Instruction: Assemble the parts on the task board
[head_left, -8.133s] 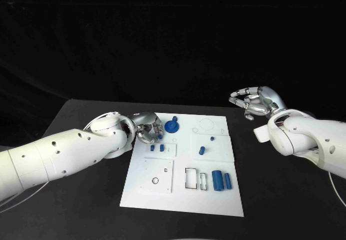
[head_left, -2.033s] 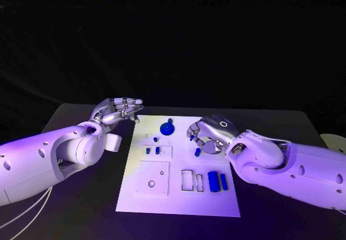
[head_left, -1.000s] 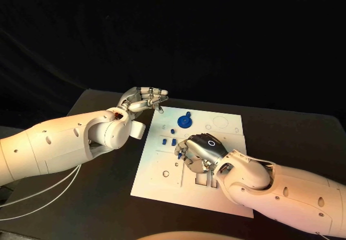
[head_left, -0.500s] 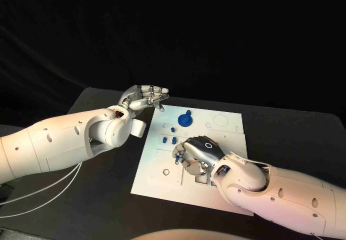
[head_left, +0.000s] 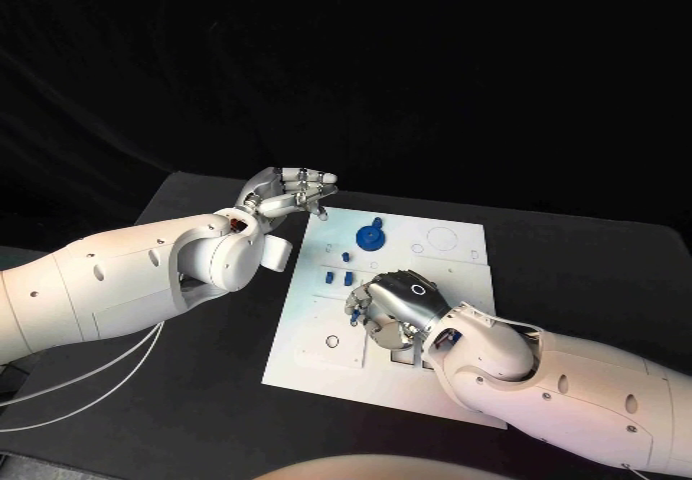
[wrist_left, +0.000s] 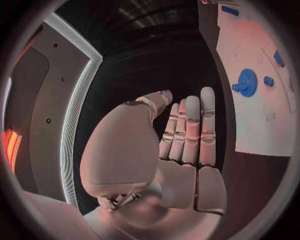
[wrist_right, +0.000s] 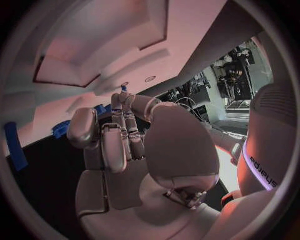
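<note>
Currently, head view: right hand (head_left: 392, 305) sits low over the task board (head_left: 459, 283) mid-section, fingers curled down; can't tell if they hold a part. Small blue parts (head_left: 338, 277) lie just beyond its fingertips, blue gear (head_left: 371, 238) further out. Left hand (head_left: 286, 193) is raised off the board's far-left corner. Left wrist view: fingers (wrist_left: 189, 130) straight, together, empty; gear (wrist_left: 246, 83) well clear.

Robotics lab or test cell. Evidence: a matte black table (head_left: 188, 400) carries a flat white rectangular task board (head_left: 447, 265) with outlined recesses and small blue plastic parts (head_left: 371, 238) on it, and dark black curtain backdrop hangs behind the table's far edge. Beyond the table, the right wrist view shows racks of equipment with cabling (wrist_right: 240, 75) under bright room lighting.
</note>
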